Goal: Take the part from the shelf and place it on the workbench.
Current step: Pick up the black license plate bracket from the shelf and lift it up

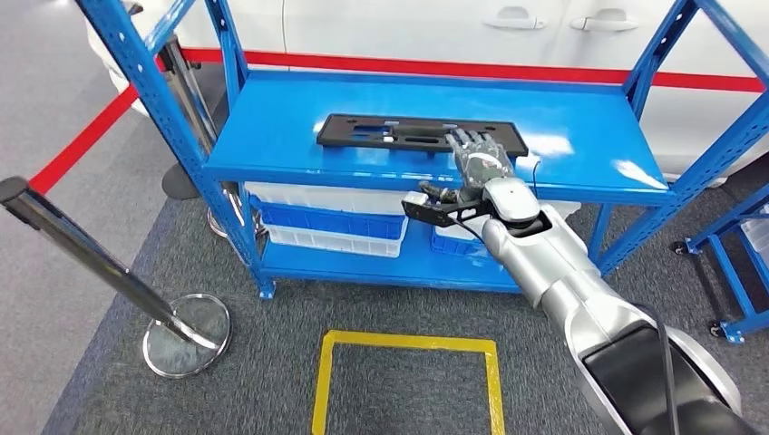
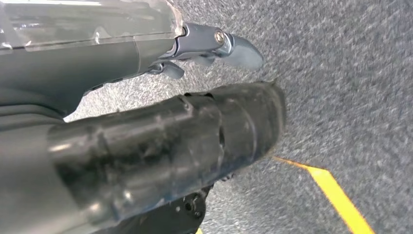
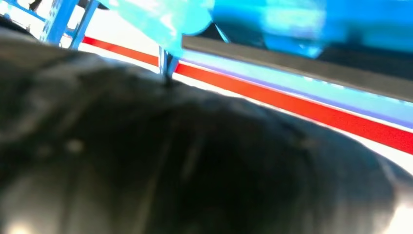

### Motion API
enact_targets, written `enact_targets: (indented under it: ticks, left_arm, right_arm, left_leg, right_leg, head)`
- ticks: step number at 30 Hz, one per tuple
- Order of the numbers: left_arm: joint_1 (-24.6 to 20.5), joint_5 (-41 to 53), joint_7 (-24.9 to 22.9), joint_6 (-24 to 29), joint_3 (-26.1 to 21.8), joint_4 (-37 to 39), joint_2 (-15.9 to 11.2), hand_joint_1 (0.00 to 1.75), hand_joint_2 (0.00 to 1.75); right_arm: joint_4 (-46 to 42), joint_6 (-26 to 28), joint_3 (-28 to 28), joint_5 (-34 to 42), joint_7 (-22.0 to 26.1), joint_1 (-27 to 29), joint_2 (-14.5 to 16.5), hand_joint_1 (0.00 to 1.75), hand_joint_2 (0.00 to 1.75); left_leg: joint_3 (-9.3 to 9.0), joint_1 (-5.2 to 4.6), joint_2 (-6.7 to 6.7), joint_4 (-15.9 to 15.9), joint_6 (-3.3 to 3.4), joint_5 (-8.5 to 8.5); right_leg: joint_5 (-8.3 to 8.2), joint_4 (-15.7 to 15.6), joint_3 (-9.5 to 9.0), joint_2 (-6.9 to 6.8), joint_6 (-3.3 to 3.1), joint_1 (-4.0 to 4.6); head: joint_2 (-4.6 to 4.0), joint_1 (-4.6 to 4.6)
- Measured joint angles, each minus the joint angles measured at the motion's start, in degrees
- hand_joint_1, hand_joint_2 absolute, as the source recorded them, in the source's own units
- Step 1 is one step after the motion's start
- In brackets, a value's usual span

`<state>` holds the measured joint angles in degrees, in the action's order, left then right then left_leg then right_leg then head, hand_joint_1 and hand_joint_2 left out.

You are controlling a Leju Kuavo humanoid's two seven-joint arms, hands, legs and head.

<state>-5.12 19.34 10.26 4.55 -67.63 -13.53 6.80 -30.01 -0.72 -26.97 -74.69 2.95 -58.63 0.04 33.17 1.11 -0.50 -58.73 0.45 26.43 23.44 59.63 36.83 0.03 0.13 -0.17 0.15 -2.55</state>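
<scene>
A flat black part [image 1: 381, 131] with slots lies along the top board of the blue shelf [image 1: 272, 136]. My right hand [image 1: 476, 159] reaches over the shelf's front edge, and its fingers lie stretched out on the part's right end. Its thumb [image 1: 426, 192] sticks out to the side, below the front edge of the board. Up close in the right wrist view, the right hand [image 3: 195, 161] is a dark blur under the blue shelf edge [image 3: 302, 58]. My left hand [image 2: 195, 136] hangs over the grey carpet, holding nothing, fingers [image 2: 219, 44] loosely apart.
White and blue bins [image 1: 326, 227] fill the lower shelf. A chrome stanchion post with a round base [image 1: 186, 337] leans at the left. A yellow square [image 1: 408, 349] marks the carpet in front. A second blue rack [image 1: 739, 272] stands at the right, a white car behind.
</scene>
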Motion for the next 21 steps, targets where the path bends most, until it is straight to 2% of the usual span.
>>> enact_targets:
  ticks: [2, 4, 6, 7, 8, 9, 10, 11, 12, 13, 15, 18, 19, 21]
  left_arm:
    - [-0.1, 0.0, 0.0, -0.1, 0.0, 0.0, 0.0, 0.0, 0.0]
    - [-0.1, 0.0, 0.0, -0.1, 0.0, 0.0, 0.1, 0.0, 0.0]
    - [0.0, 0.0, 0.0, -0.2, 0.0, 0.0, 0.1, 0.0, 0.0]
    - [0.0, 0.0, 0.0, -0.2, 0.0, 0.0, 0.1, 0.0, 0.0]
    - [0.0, 0.0, 0.0, -0.2, 0.0, 0.0, 0.1, 0.0, 0.0]
    - [0.0, 0.0, 0.0, -0.2, 0.0, 0.0, 0.1, 0.0, 0.0]
    - [0.1, 0.0, 0.0, -0.2, 0.0, 0.0, 0.1, 0.0, 0.0]
    - [0.1, 0.0, 0.0, -0.3, 0.0, 0.0, 0.1, 0.0, 0.0]
    - [0.2, 0.1, 0.1, -0.3, 0.0, 0.0, 0.0, 0.0, 0.0]
    - [0.2, 0.3, 0.1, -0.3, 0.0, 0.0, 0.0, 0.0, 0.0]
    - [0.1, 0.7, 0.0, -0.2, 0.0, 0.0, 0.0, 0.0, 0.0]
    - [0.2, 1.0, -0.1, -0.2, 0.0, 0.0, 0.0, 0.0, 0.0]
    - [0.2, 1.0, -0.2, -0.2, 0.0, 0.0, 0.0, 0.0, 0.0]
    - [0.2, 1.0, -0.1, -0.2, 0.0, 0.0, 0.0, 0.0, 0.0]
  right_arm:
    - [0.0, 0.0, 0.0, 0.0, 0.0, 0.0, 0.0, 0.0, 0.0]
    - [0.0, 0.1, 0.0, -0.1, 0.0, -0.1, 0.0, 0.0, 0.0]
    - [0.1, 0.0, 0.0, -0.2, 0.0, -0.1, 0.2, 0.0, 0.0]
    - [0.2, 0.0, 0.0, -0.2, 0.1, 0.1, 0.3, 0.0, 0.0]
    - [0.2, 0.0, 0.0, -0.2, 0.1, 0.2, 0.3, 0.0, 0.0]
    - [0.3, 0.0, 0.0, -0.2, 0.1, 0.4, 0.4, 0.0, 0.0]
    - [0.3, 0.0, 0.0, -0.3, 0.1, 0.5, 0.4, 0.0, 0.0]
    - [0.4, 0.0, 0.0, -0.3, 0.1, 0.5, 0.4, 0.0, 0.0]
    - [0.4, 0.1, 0.0, -0.4, 0.2, 0.5, 0.4, 0.0, 0.0]
    - [0.4, 0.1, 0.0, -0.5, 0.2, 0.5, 0.4, 0.0, 0.0]
    - [0.3, 0.1, 0.0, -0.6, 0.3, 0.9, 0.3, 0.0, 0.0]
    - [-0.1, 0.2, 0.0, -0.6, 0.4, 1.5, 0.0, 0.0, 0.0]
    - [-0.2, 0.2, 0.0, -0.6, 0.4, 1.5, -0.2, 0.0, 0.0]
    - [-0.3, 0.2, 0.0, -0.6, 0.4, 1.8, -0.5, 0.0, 0.0]
  left_leg:
    - [-0.08, 0.1, 0.13, -0.3, -0.65, 0.49]
    - [1.39, 0.18, 0.27, -3.9, -1.03, 2.26]
    - [5.5, 0.21, 0.3, -11.4, -1.18, 5.07]
    - [7.67, 0.2, 0.3, -14.6, -1.2, 5.83]
    - [9.08, 0.19, 0.3, -16.2, -1.16, 5.51]
    - [9.38, 0.17, 0.3, -15.5, -1.04, 4.02]
    - [8.54, 0.13, 0.3, -12.6, -0.83, 1.64]
    - [7.04, 0.07, 0.31, -8.6, -0.5, -0.88]
    - [5.43, -0.08, 0.35, -4.9, -0.16, -2.55]
    - [4.21, -0.22, 0.41, -2.2, 0.16, -3.39]
    - [3.27, -0.51, 0.41, -0.4, 0.62, -3.07]
    - [2.28, -0.11, 0.38, 0.7, 1.24, -2.91]
    - [1.8, 0.07, 0.43, 1.1, 1.49, -2.86]
    - [1.23, 0.12, 0.48, 1.3, 1.9, -2.52]
  right_leg:
    - [0.2, -0.5, -0.57, 0.05, -0.65, -0.2]
    - [0.4, -1.0, -1.45, 0.03, -1.46, -0.45]
    - [0.85, -1.0, -1.94, 0.03, -2.05, -0.23]
    - [1.09, -1.0, -2.13, 0.05, -2.17, -0.1]
    - [1.35, -0.9, -2.38, 0.08, -2.23, 0.03]
    - [1.62, -0.9, -2.69, 0.1, -2.24, 0.13]
    - [1.93, -0.8, -3.08, 0.12, -2.22, 0.21]
    - [2.3, -0.8, -3.48, 0.12, -2.17, 0.28]
    - [2.64, -0.7, -3.74, 0.13, -2.03, 0.45]
    - [2.89, -0.7, -3.86, 0.14, -1.85, 0.56]
    - [3.13, -0.7, -3.88, 0.13, -1.37, 0.69]
    - [3.97, 0.0, -3.92, 0.09, -0.54, 0.69]
    - [4.91, 1.9, -3.05, 0.1, -0.25, 0.62]
    - [7.57, 8.8, 0.85, 0.1, 0.26, 0.18]
  head:
    - [0.0, 0.0]
    - [0.0, -0.03]
    - [0.0, -0.07]
    - [0.0, -0.07]
    - [0.0, -0.07]
    - [0.0, -0.08]
    - [0.0, -0.07]
    - [-0.01, -0.07]
    - [0.0, -0.07]
    - [0.0, -0.06]
    - [0.01, -0.04]
    - [0.0, 0.01]
    - [-0.01, 0.05]
    - [0.0, 0.13]
